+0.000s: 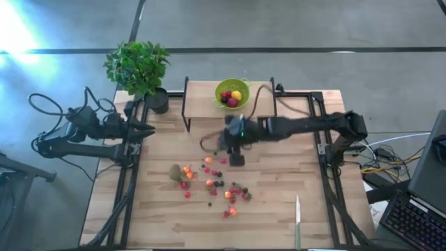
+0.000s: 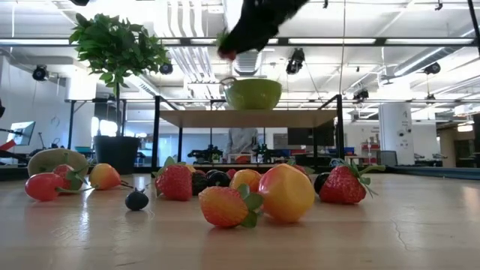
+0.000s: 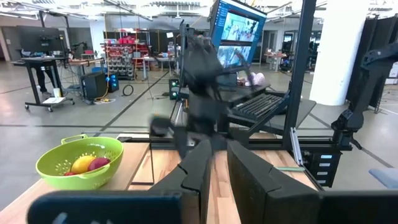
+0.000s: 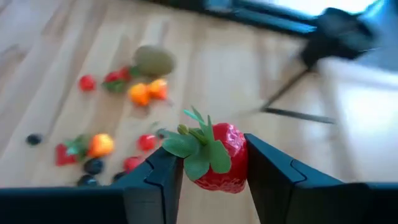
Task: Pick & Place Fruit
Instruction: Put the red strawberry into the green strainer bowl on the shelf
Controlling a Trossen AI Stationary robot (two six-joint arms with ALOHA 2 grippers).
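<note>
My right gripper (image 4: pixel 211 152) hangs high over the middle of the table (image 1: pixel 279 202), shut on a red toy strawberry (image 4: pixel 222 160) with a green leafy cap. In the low view the gripper (image 2: pixel 244 34) and the strawberry (image 2: pixel 225 52) show blurred, above the lime-green bowl (image 2: pixel 253 94). The bowl (image 1: pixel 220 89) stands on a raised shelf at the far side and holds a few fruits. Several small fruits (image 1: pixel 212 185) and a brown kiwi (image 1: pixel 175 171) lie on the table below. My left gripper (image 1: pixel 150 130) waits at the left edge, slightly open. My right gripper pinches the strawberry between its two fingers, one on each side of its red body (image 4: pixel 239 163). The fingers slant downward from the table's right side. The strawberry is lifted clear of the table, its leafy cap (image 4: pixel 196 146) showing in front of one finger.
A potted plant (image 1: pixel 137 66) stands at the far left corner beside the shelf (image 1: pixel 202 104). A slim knife (image 1: pixel 297 216) lies near the front right. Black frame rails (image 1: pixel 320 139) run along both sides of the table.
</note>
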